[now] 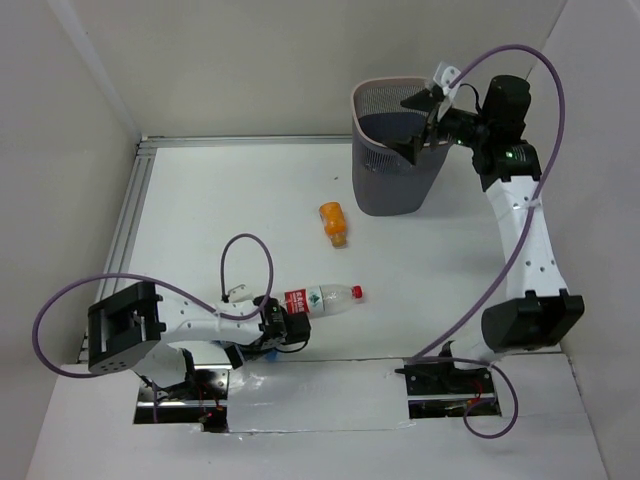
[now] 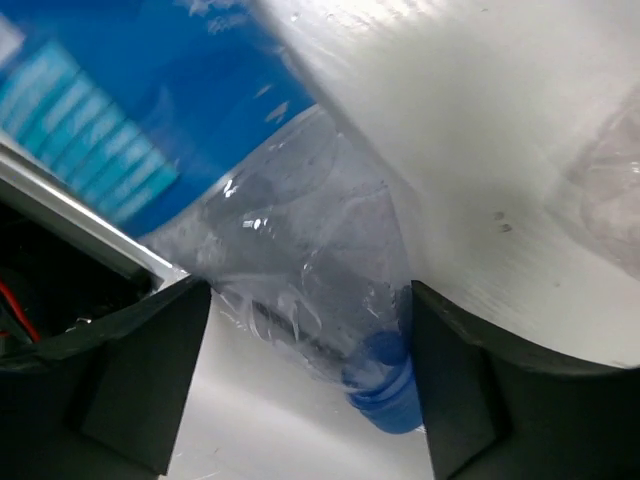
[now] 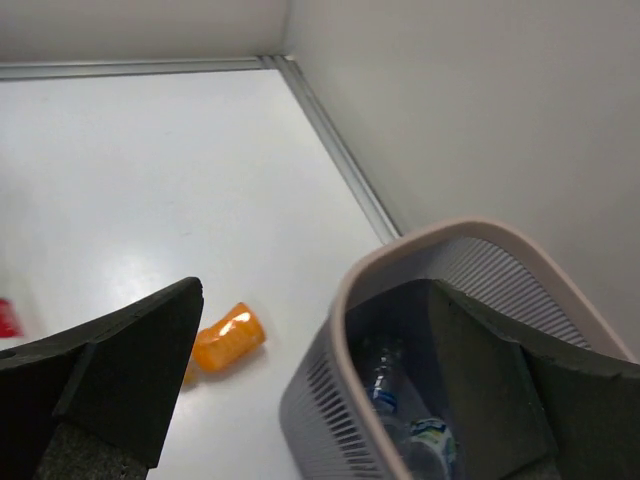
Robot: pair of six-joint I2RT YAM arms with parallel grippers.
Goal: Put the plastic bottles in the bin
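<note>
Bright even lighting, soft shadows, mild glare on table (image 3: 150,200) beyond right gripper (image 3: 318,290), bottle (image 2: 300,260) at left gripper (image 2: 308,295) blurred.

blue-label bottle (image 2: 300,260) blurred, cropped at top; bin (image 3: 320,410) base, bottle inside (image 3: 400,420) cropped at bottom

Glossy clear plastic bottle (image 1: 325,298); matt mesh bin (image 1: 395,188).
</note>
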